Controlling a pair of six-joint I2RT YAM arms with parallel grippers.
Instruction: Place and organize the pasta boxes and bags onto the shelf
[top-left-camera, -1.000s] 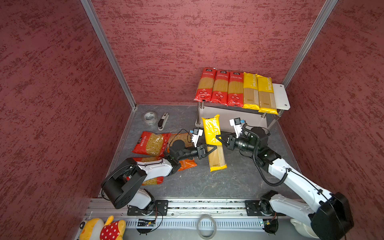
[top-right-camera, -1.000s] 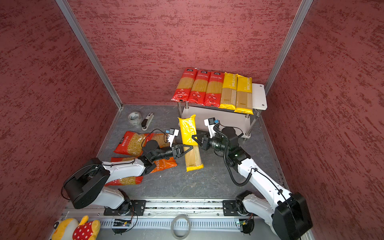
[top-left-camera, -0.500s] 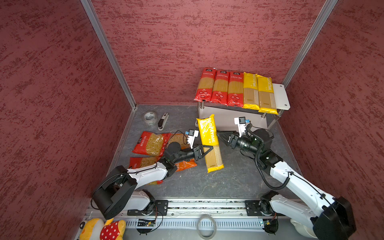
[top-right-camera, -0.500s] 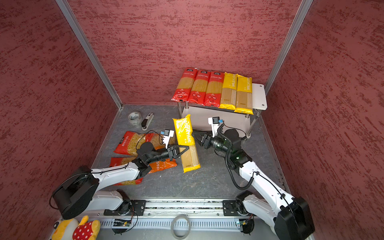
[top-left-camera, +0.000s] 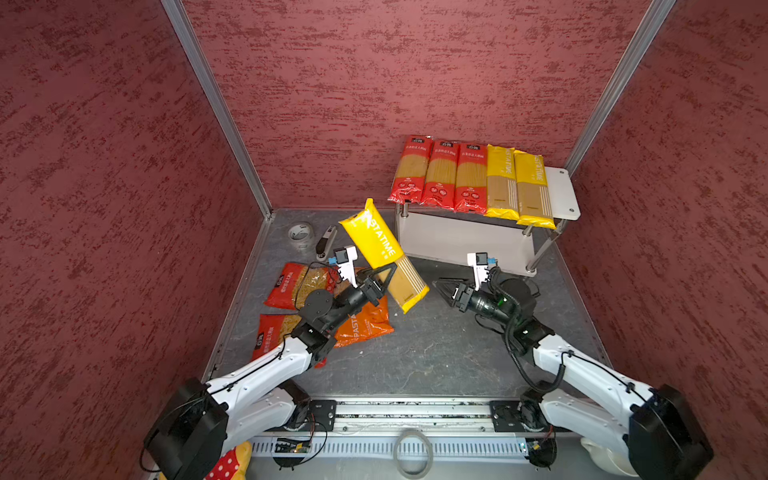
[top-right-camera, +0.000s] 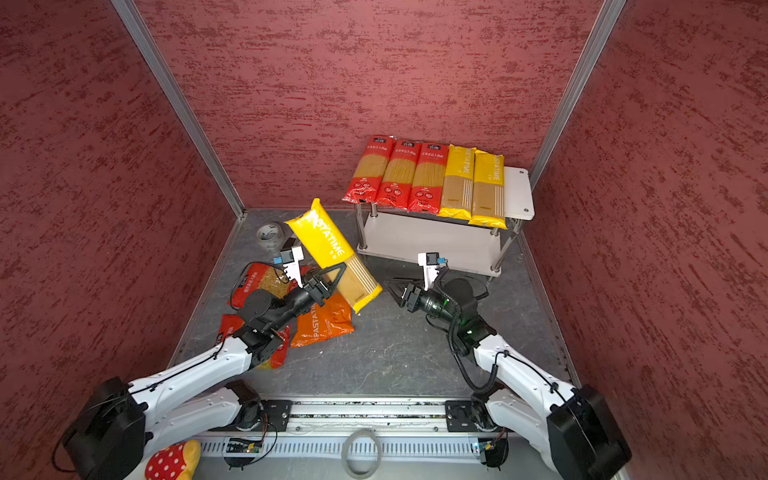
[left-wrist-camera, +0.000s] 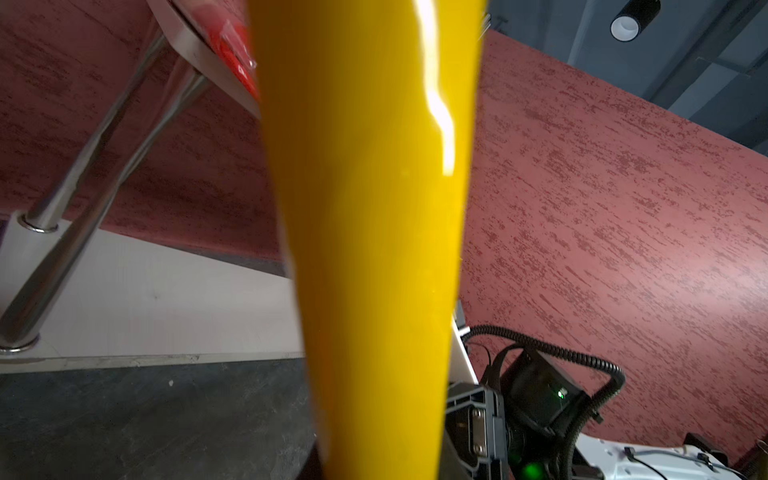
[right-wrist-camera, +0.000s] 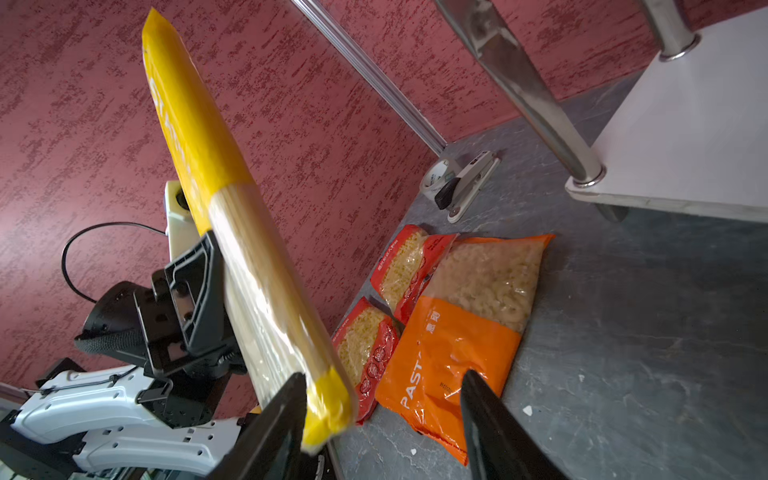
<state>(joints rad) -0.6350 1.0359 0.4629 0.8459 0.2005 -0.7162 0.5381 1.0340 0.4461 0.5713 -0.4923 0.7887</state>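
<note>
Right now the yellow spaghetti pack (top-left-camera: 382, 253) is hanging in the air above the table (top-left-camera: 415, 353), tilted, with its printed yellow end pointing up toward the back wall and its clear end hanging lower toward the middle. The left tool (top-left-camera: 388, 277) is pinching it across the clear part, jaws pressed against the two sides of the pack, as the right wrist view shows (right-wrist-camera: 232, 232). The right tool (top-left-camera: 441, 289) is hovering just beside the pack's lower end, jaws spread and holding nothing. Behind them the shelf (top-left-camera: 561, 195) is standing in the back right corner, and three red spaghetti packs (top-left-camera: 440, 176) and two yellow packs (top-left-camera: 515, 187) are lying side by side on its top tier. Under the left arm the orange pack (top-left-camera: 365, 324) and two red short-pasta packs (top-left-camera: 295, 282) are lying flat on the table. A tape roll (top-left-camera: 300, 235) is sitting near the back left corner.
</note>
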